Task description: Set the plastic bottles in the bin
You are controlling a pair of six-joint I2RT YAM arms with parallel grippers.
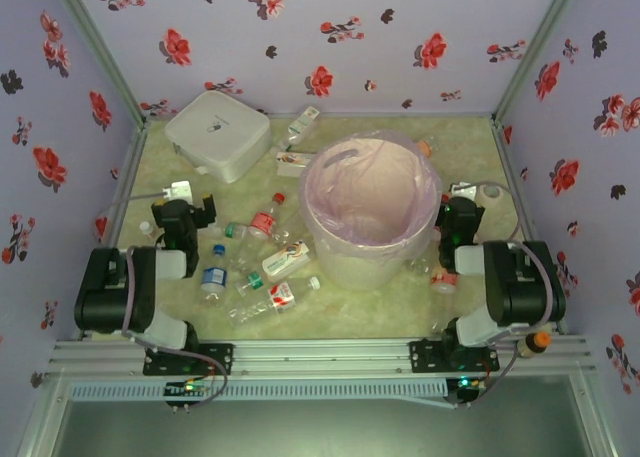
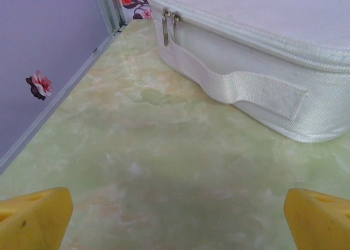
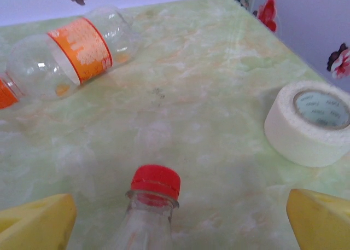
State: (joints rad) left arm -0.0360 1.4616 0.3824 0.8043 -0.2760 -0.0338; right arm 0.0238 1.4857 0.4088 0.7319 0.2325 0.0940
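Note:
The bin point(image 1: 370, 239), a pale bucket lined with a pink bag, stands mid-table. Several plastic bottles lie left of it, among them a red-labelled one point(image 1: 262, 220), a blue-capped one point(image 1: 213, 277) and one near the front point(image 1: 275, 299). Others point(image 1: 300, 127) lie behind the bin. My left gripper point(image 1: 190, 209) is open over bare table point(image 2: 178, 222), facing a white zip case point(image 2: 262, 53). My right gripper point(image 1: 460, 212) is open point(image 3: 180, 222). A clear bottle with a red cap point(image 3: 155, 181) points away between its yellow fingers point(image 3: 38, 222), untouched. An orange-labelled bottle point(image 3: 76, 50) lies further off.
The white zip case point(image 1: 218, 135) sits at the back left. A roll of white tape point(image 3: 309, 124) lies right of my right gripper. Flowered walls close the table on three sides, and the bin stands close to the right arm.

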